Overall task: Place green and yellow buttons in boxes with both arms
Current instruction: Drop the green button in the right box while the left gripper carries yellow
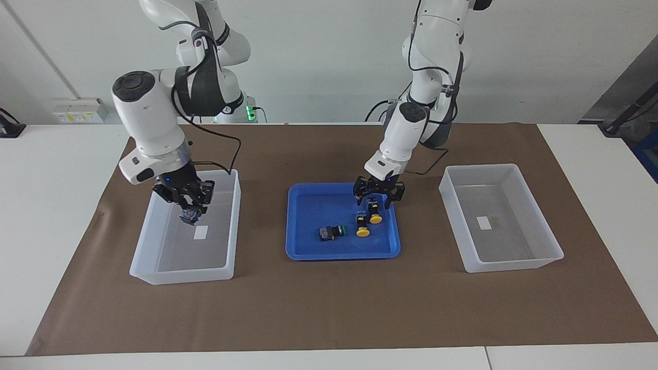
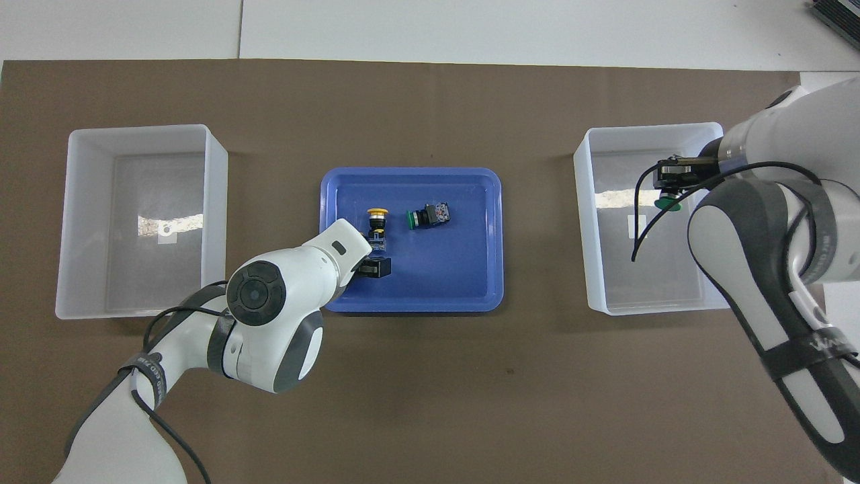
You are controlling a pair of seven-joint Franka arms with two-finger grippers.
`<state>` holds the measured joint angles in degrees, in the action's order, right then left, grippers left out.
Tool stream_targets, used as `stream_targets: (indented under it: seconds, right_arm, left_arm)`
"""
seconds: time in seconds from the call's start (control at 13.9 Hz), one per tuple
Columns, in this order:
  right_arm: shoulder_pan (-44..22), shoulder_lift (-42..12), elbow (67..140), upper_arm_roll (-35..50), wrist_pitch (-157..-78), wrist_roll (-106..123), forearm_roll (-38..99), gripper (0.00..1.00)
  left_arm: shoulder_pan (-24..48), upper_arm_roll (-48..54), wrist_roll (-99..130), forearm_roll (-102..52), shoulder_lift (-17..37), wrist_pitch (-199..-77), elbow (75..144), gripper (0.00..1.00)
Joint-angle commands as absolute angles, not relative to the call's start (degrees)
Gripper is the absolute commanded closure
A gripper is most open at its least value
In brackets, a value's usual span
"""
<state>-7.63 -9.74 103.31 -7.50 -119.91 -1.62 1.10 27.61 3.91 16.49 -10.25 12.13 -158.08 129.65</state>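
My right gripper (image 1: pixel 188 210) is shut on a green button (image 1: pixel 187 217) and holds it up over the box (image 1: pixel 198 173) at the right arm's end, above its white label. In the overhead view this gripper (image 2: pixel 668 191) shows the green cap (image 2: pixel 667 204) over the same box (image 2: pixel 648 128). My left gripper (image 1: pixel 375 203) is open, low over the blue tray (image 1: pixel 313 216), its fingers on either side of a yellow button (image 1: pixel 374 215). The overhead view shows the left gripper (image 2: pixel 373 267) covering that button. A second yellow button (image 1: pixel 363 229) (image 2: pixel 377 219) and a green button (image 1: pixel 331 232) (image 2: pixel 426 215) lie in the tray.
The other box (image 1: pixel 483 167) (image 2: pixel 141 128) stands empty at the left arm's end, with a label (image 1: pixel 482 222) on its floor. A brown mat (image 1: pixel 329 308) covers the table. The green-lit bases (image 1: pixel 250 112) of my two arms stand at the robots' edge.
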Motion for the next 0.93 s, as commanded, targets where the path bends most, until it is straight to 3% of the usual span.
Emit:
stream_targets:
  seconds: [0.0, 0.07, 0.43, 0.72, 0.79, 0.86]
  right_arm:
    - [-3.88, -10.8, 108.18, -6.77, -125.75, 6.57, 2.2, 1.0]
    - [-3.26, -12.2, 108.37, -6.77, -126.9, 8.33, 2.89, 1.0]
    - [-3.43, -18.63, 108.63, -6.68, -134.03, 8.96, 5.89, 1.0]
    - [-3.69, -19.95, 108.63, -6.68, -134.56, 8.27, 5.98, 1.0]
    - [-3.87, -19.95, 108.63, -6.68, -134.82, 7.74, 6.24, 0.9]
    - [-3.95, -19.95, 108.63, -6.68, -134.82, 7.21, 6.24, 0.55]
  left_arm:
    - [29.18, 2.9, 16.44, -11.34, 12.04, -159.09, 130.43, 0.88]
    - [29.09, 2.9, 16.44, -11.34, 11.78, -158.91, 130.43, 1.0]
    - [25.42, 2.64, 16.44, -11.34, 4.33, -149.97, 127.37, 1.0]
    - [16.28, 2.46, 13.55, -10.73, 2.99, -135.29, 116.48, 1.0]
    - [13.3, 2.55, 11.19, -10.72, 2.99, -133.96, 114.72, 1.0]
    - [10.4, 2.55, 8.73, -10.72, 3.42, -133.77, 113.04, 1.0]
